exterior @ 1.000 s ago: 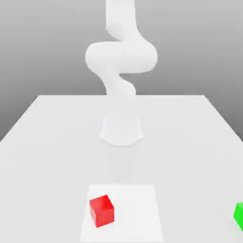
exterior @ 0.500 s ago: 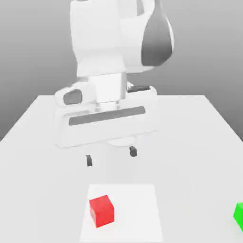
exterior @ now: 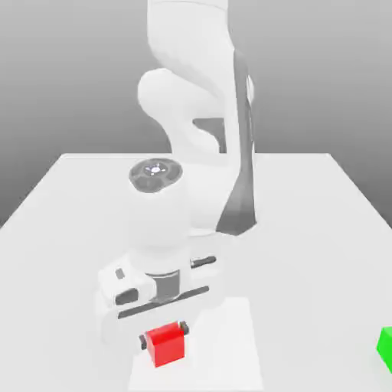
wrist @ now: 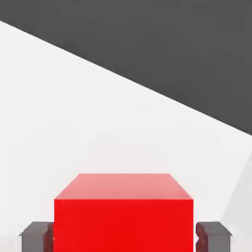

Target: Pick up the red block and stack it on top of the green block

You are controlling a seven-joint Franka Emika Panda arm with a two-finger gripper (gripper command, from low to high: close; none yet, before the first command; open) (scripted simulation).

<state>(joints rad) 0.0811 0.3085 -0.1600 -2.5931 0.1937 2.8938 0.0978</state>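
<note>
Toward the exterior view's left, low over the surface [exterior: 306,260], the claw [exterior: 164,337] points down with its two dark-tipped fingers on opposite sides of the red block [exterior: 166,344]. Judging by the hand view, one fingertip [wrist: 38,237] sits right against the block's side and the other is right beside the opposite side, so the claw is drawn in to the width of the block and has it gripped between the tips. The block is upright, its top face level with the tips, and it is turned a little relative to the edges of the white square [exterior: 230,352] beneath that part of the scene. Directly above and behind the block, the broad white hand [exterior: 161,306] covers part of that square, including its far left corner in the exterior view. Farther up, the white arm [exterior: 191,46] bends over the surface and hides much of its own base. Well apart from all this, at the exterior view's right edge, stands the green block [exterior: 387,349], cut off by the frame, resting on the surface outside the white square. Between the two blocks lie only the bare part of the square and open surface, with nothing standing in the way there.
</note>
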